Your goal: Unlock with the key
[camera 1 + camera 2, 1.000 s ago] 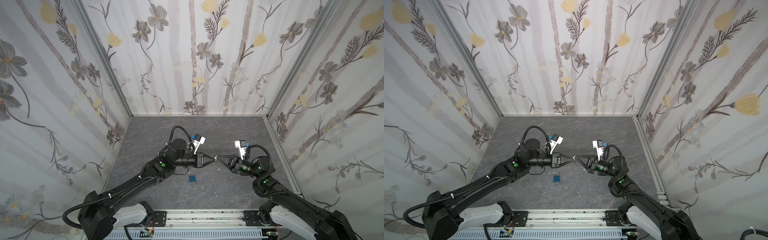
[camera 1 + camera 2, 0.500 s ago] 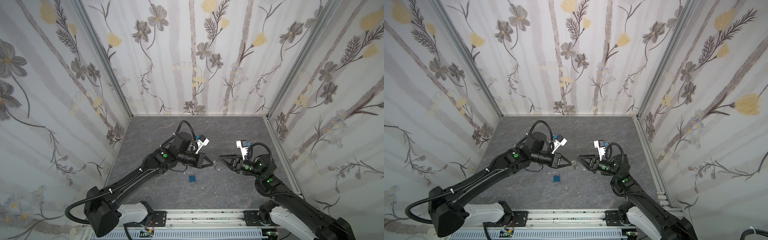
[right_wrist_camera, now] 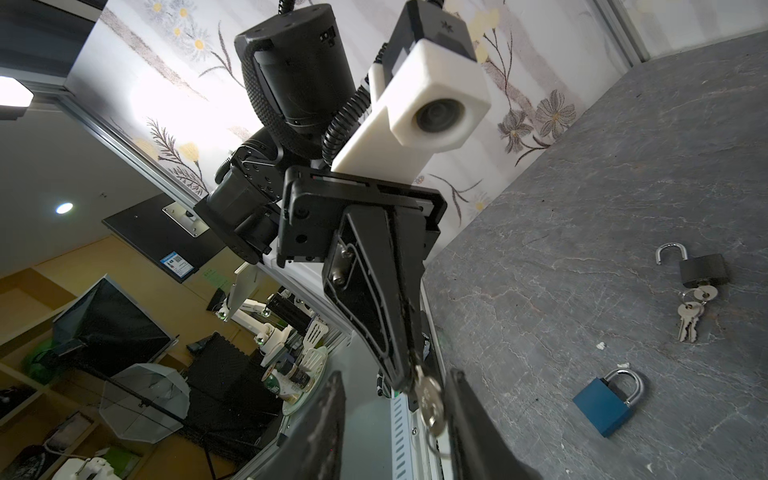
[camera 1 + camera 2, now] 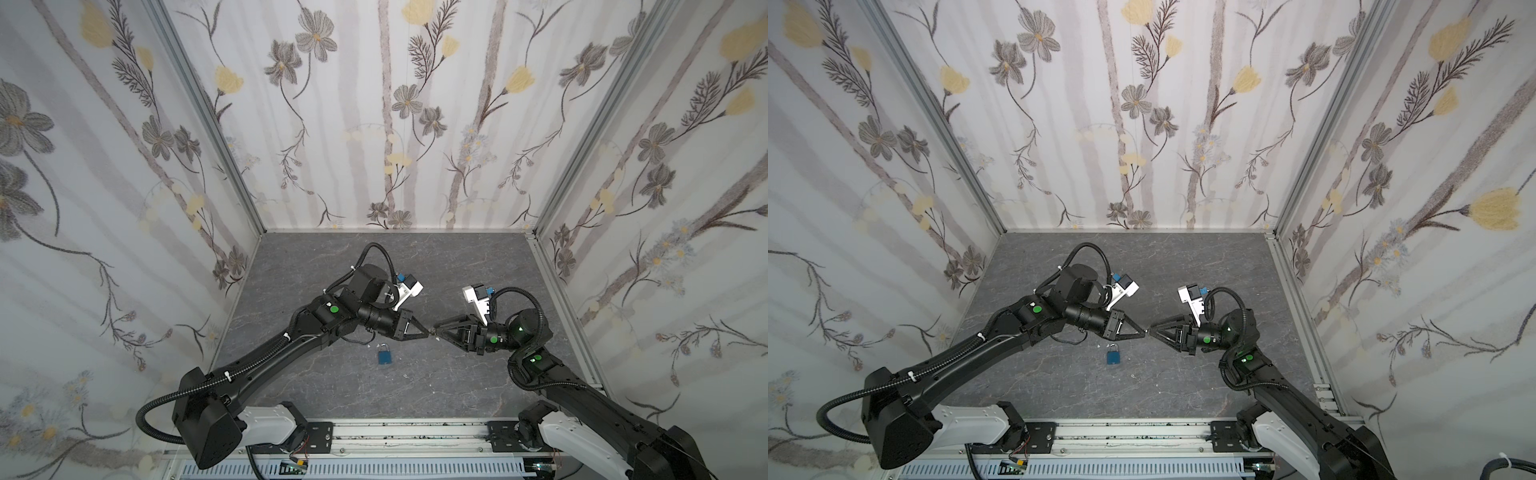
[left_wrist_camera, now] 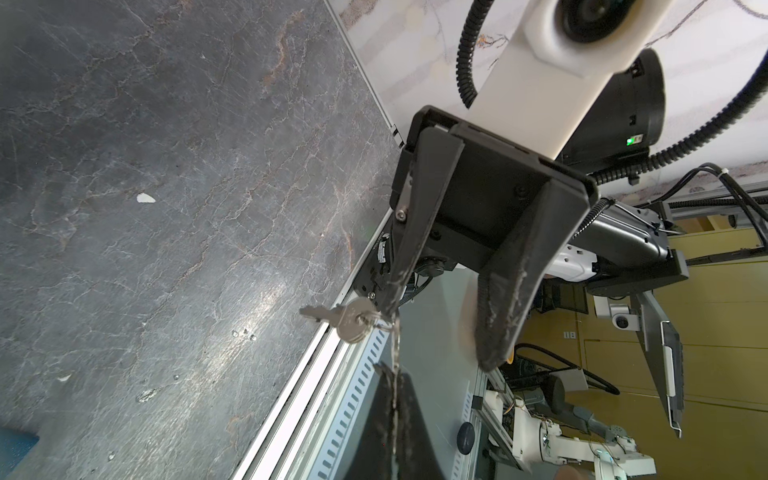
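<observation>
Above the middle of the tabletop [image 4: 457,266], a little nearer its front edge than its back edge, the two pincers meet almost tip to tip in both top views. The left pincer [image 4: 425,332] is closed, and a small silver key [image 3: 431,401] hangs from its tips. In the left wrist view a thin ring runs from the key's head into those closed fingers. The right pincer [image 5: 436,337] is open, with its jaws spread well apart. In the right wrist view the key hangs in the gap between them. In the left wrist view one of its fingertips [image 5: 390,305] sits right at the key's head, though whether it touches I cannot tell. The other fingertip stands clear of the key.

A blue padlock [image 4: 385,354] lies flat on the tabletop, just toward the front edge from the left pincer's fingers and apart from both pincers. Its shackle is shut and points toward the back edge.

A black padlock [image 3: 704,270] shows only in the right wrist view, lying on the tabletop near the blue one. Its shackle is swung open, and a bunch of keys [image 3: 690,316] hangs at its keyhole end.
</observation>
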